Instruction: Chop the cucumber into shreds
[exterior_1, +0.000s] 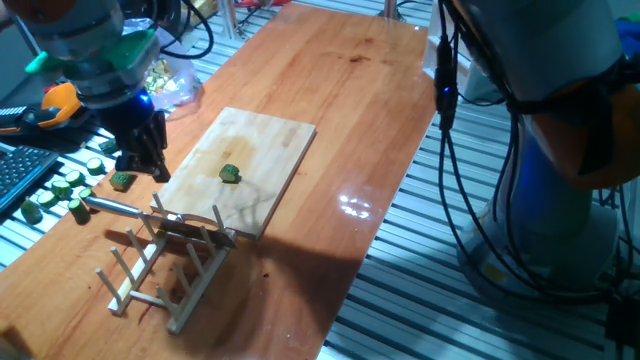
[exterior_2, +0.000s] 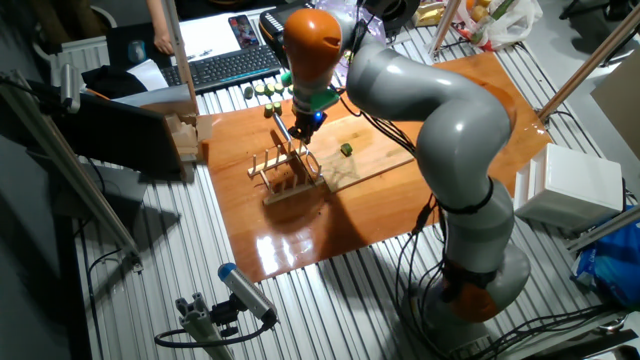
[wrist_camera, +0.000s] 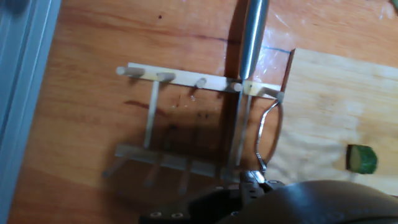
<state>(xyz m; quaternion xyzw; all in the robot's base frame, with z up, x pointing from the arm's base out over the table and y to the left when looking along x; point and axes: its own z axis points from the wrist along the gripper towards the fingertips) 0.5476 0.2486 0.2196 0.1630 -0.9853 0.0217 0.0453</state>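
In one fixed view we see the gripper (exterior_1: 143, 150) at the left of the frame, hanging over the left end of a wooden rack (exterior_1: 165, 262) with a metal knife handle (exterior_1: 112, 207) lying just beside it; we cannot tell whether the fingers are spread or pressed together, since they read only as a dark mass. The cucumber (exterior_1: 230, 174) sits near the middle of the cutting board (exterior_1: 270, 150), to the right of the gripper and well apart from it, with nothing between them. Loose green pieces (exterior_1: 62, 190) lie at the far left edge, off the board. In the other fixed view the gripper (exterior_2: 297, 133) points down above the rack (exterior_2: 288, 172) at frame centre, and the cucumber (exterior_2: 346, 150) is a small dark speck to its right on the board (exterior_2: 375, 160). In the hand view the rack (wrist_camera: 186, 118) fills the middle, the knife handle (wrist_camera: 254, 37) runs down from the top edge across it, and the cucumber (wrist_camera: 362, 158) lies at the lower right on the board (wrist_camera: 336, 106). It looks too stubby for us to name a long axis. We judge the knife must be taken first, then carried right toward the chunk.
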